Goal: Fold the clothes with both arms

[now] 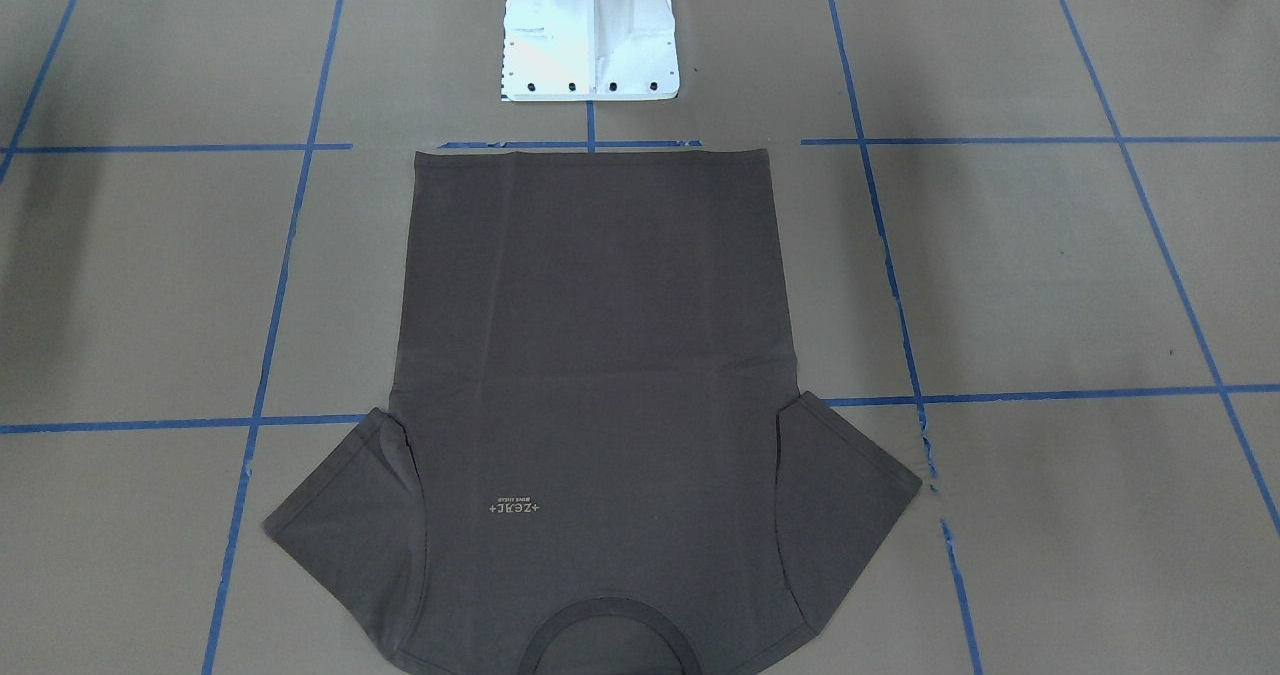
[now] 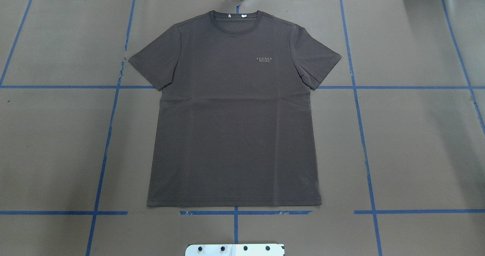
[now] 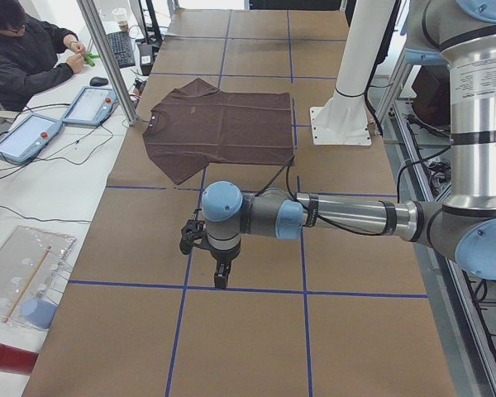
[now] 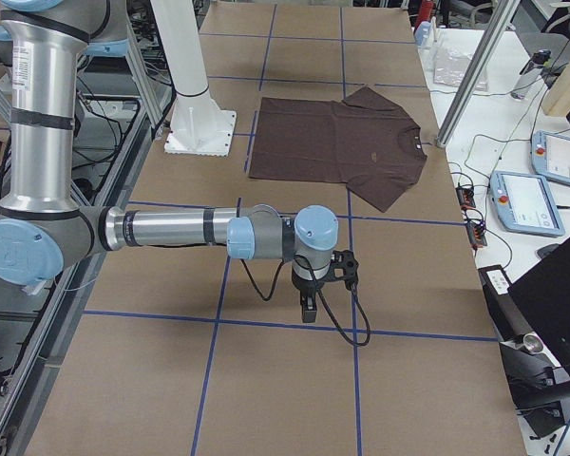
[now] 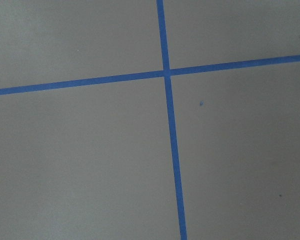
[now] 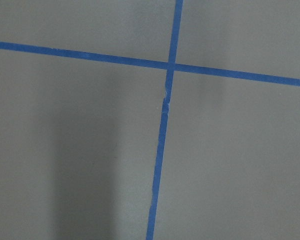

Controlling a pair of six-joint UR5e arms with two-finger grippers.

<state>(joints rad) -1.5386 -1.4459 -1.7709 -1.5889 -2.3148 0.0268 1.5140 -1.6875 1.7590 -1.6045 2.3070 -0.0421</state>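
Observation:
The dark grey-brown T-shirt (image 2: 235, 112) lies flat and spread out in the middle of the table, collar away from the robot and logo up. It also shows in the front view (image 1: 590, 355), the left side view (image 3: 223, 124) and the right side view (image 4: 337, 142). My left gripper (image 3: 221, 277) hangs over bare paper far to the shirt's left and points down. My right gripper (image 4: 307, 312) hangs over bare paper far to the shirt's right. I cannot tell whether either is open or shut. Both wrist views show only paper and blue tape.
Brown paper with a blue tape grid (image 2: 360, 87) covers the table. The white pedestal base (image 1: 590, 35) stands just behind the shirt's hem. An operator (image 3: 25, 58) sits at a side bench with teach pendants (image 3: 91, 105).

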